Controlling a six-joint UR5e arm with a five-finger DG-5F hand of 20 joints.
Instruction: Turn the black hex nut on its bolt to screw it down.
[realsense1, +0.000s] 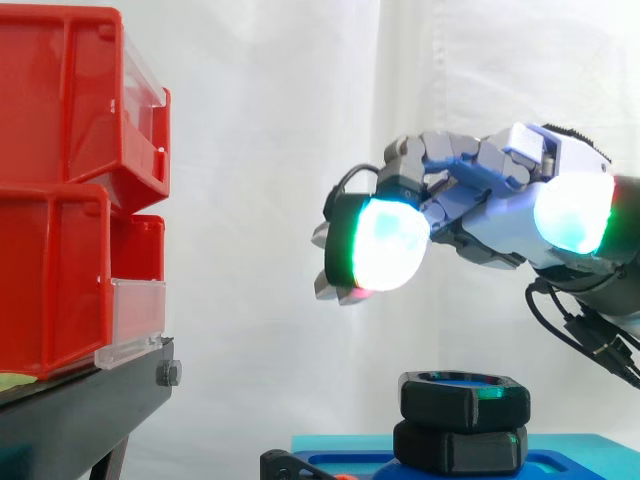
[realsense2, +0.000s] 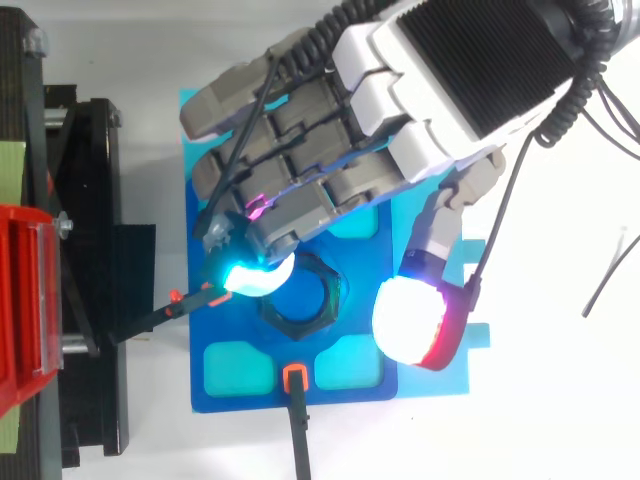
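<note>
- Judged as the approach step: no grip on the nut (realsense1: 465, 398) yet, so no turning under way.
- Hand (realsense1: 500, 200) poised above the nut at centre right of the side view, clear air between them.
- Loosely bent and spread, thumb set apart from the fingers, grasping nothing.
- From above, a cyan pad (realsense2: 255, 278) over the nut's left edge, thumb pad (realsense2: 415, 320) off to its right.
- Next, probably: lower straight down, close on opposite flats, then twist to screw down.
- Nut at bottom centre, stacked on a second hex piece (realsense1: 460, 447), both on the blue plate (realsense2: 250, 398).
- Red bins (realsense1: 60, 180) stacked at far left; contents hidden, impossible to tell.
</note>
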